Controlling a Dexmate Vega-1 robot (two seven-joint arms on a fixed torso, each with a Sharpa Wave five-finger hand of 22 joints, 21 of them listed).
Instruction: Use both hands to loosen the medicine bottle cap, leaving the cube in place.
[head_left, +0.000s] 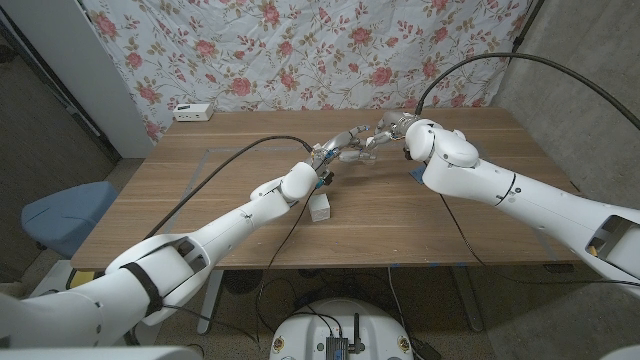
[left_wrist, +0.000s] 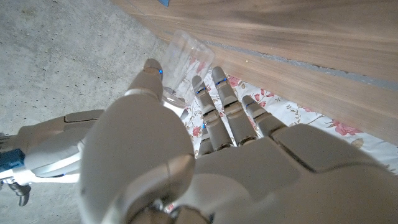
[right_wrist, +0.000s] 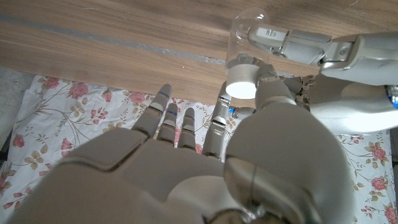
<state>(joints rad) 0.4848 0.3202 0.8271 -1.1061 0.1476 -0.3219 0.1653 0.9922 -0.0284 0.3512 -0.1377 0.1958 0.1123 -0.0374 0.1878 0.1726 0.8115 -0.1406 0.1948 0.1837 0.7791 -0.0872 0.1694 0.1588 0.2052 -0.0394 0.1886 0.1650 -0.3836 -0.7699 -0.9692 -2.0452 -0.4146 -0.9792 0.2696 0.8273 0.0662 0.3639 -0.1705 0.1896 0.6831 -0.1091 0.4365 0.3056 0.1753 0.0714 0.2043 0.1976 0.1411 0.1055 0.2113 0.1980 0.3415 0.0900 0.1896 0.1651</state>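
In the head view the two hands meet above the far middle of the worktop (head_left: 420, 230), and the medicine bottle (right_wrist: 247, 43) between them is too small to make out there. The right wrist view shows the left hand (right_wrist: 323, 46) gripping its clear body, while the right hand (right_wrist: 249, 124) seems to pinch the white cap (right_wrist: 242, 86). A white cube (head_left: 320, 207) sits beside the left hand's wrist.

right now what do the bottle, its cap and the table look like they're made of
The bottle looks like clear plastic or glass: the table shows through its wall, which leaves it open. Its cap is opaque white with a matte look, probably plastic. The table appears to be wood or wood laminate, with visible brown grain.
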